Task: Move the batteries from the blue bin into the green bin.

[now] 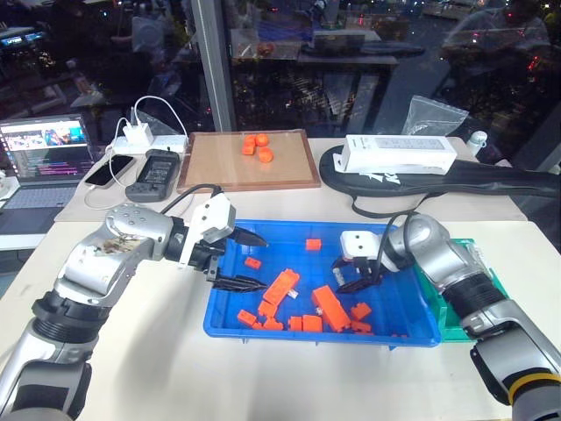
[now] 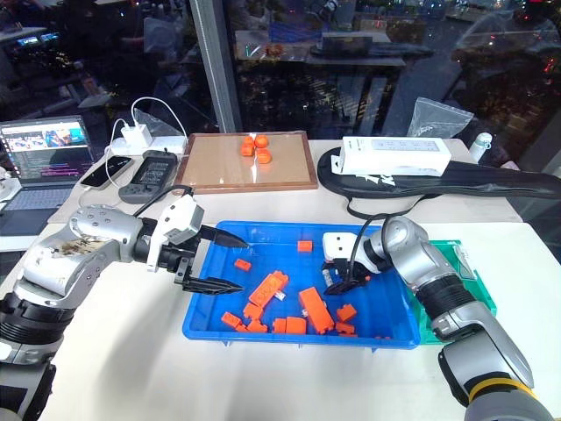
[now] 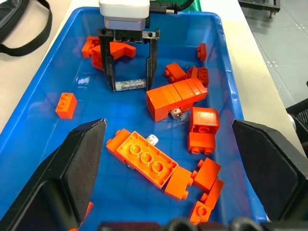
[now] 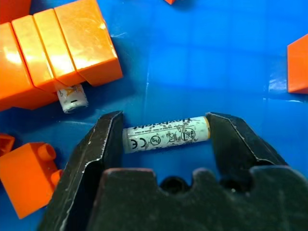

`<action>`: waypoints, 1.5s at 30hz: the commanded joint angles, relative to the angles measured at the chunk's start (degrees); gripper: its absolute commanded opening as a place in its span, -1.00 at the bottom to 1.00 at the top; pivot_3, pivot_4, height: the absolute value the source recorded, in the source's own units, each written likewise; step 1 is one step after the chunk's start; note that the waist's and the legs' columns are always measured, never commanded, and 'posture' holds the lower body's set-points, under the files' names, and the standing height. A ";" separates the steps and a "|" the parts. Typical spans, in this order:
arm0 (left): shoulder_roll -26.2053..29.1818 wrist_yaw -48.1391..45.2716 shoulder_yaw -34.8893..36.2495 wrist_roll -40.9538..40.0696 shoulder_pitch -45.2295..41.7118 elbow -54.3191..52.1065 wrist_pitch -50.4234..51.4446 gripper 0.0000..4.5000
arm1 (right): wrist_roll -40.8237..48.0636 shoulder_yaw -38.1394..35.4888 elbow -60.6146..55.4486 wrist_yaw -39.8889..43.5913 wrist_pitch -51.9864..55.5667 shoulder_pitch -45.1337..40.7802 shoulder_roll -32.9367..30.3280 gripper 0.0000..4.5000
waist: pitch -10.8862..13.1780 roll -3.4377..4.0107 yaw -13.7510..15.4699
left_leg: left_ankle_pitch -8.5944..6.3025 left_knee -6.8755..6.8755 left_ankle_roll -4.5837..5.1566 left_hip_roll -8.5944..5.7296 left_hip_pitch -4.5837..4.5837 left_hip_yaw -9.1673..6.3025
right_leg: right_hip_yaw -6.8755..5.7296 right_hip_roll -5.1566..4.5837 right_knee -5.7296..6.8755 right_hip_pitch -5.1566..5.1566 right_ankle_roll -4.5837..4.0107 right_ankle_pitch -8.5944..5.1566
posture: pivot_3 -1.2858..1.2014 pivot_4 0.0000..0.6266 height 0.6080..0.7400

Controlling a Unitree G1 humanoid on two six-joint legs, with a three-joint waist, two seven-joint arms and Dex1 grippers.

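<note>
Blue bin [image 1: 230, 321]: your landmark; it lies on the pale table [image 1: 149, 368], scattered with orange bricks [image 1: 331, 308].
Right gripper [image 4: 165, 136]: you have it down inside the blue bin, toward the end nearest the green bin, its two black fingers [image 4: 98, 144] set at the two ends of one battery [image 4: 166, 134], lengthwise. The fingertips meet the battery's ends (it lies flat on the bin's floor), so read this as a grip on it.
Other batteries: one [image 4: 71, 98] pokes out from under a row of joined orange bricks [image 4: 53, 43] just beside the gripped one; in the left wrist view another end [image 3: 152, 139] shows against a flat studded brick [image 3: 144, 158] near the middle of the blue bin.
Left gripper [image 1: 247, 260]: you hold it over the blue bin's opposite end, fingers spread wide with nothing between them.
Green bin [image 1: 473, 263]: touching the blue bin's end on your right side, largely hidden behind the right arm.
Wooden tray [image 1: 250, 160]: beyond the blue bin, well apart, with a few orange bricks on it.
</note>
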 commanded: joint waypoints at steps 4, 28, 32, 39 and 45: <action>-0.34 -1.12 0.29 -0.40 -1.25 -0.05 -1.47 1.00 | 5.45 -7.72 -8.99 2.48 8.05 -1.17 -4.97 0.10 | 0.01 0.02 0.14 | 0.01 -0.01 -0.01 0.00 -0.02 -0.01 | 0.00 -0.02 0.01 -0.03 0.00 0.00 | 0.03 -0.52 1.00; -17.02 -1.59 -1.81 0.66 -11.37 14.76 -7.35 1.00 | 5.14 -25.49 -12.11 -7.32 8.01 22.79 -30.87 0.10 | -0.11 0.26 -0.48 | 0.02 0.00 -0.03 -0.06 0.08 -0.15 | 0.14 0.04 -0.05 0.06 0.05 -0.01 | 0.03 -0.52 1.00; -16.89 -1.76 -2.22 1.29 -10.75 14.47 -7.74 1.00 | 3.31 -22.09 -8.31 -7.64 6.19 20.94 -28.39 0.32 | -0.10 0.25 -0.12 | 0.02 0.04 -0.03 -0.10 0.27 -0.08 | 0.11 -0.02 -0.11 0.32 0.11 -0.03 | 0.03 -0.52 1.00; -15.46 -1.41 -1.18 2.05 -10.09 14.58 -7.84 1.00 | 2.59 -19.75 -10.18 -3.74 8.13 15.36 -30.22 0.98 | -0.10 0.31 -0.06 | 0.02 0.01 -0.03 -0.15 0.23 -0.16 | 0.11 -0.09 -0.12 0.30 0.14 -0.04 | 0.03 -0.52 1.00; -10.53 -2.39 -0.43 4.25 -7.93 15.64 -9.38 1.00 | 9.45 -20.04 -23.51 3.02 22.35 5.69 -30.27 0.98 | -0.09 0.38 -0.40 | 0.01 -0.04 -0.04 -0.09 0.27 -0.16 | 0.11 -0.07 -0.12 0.28 0.11 -0.05 | 0.03 -0.52 1.00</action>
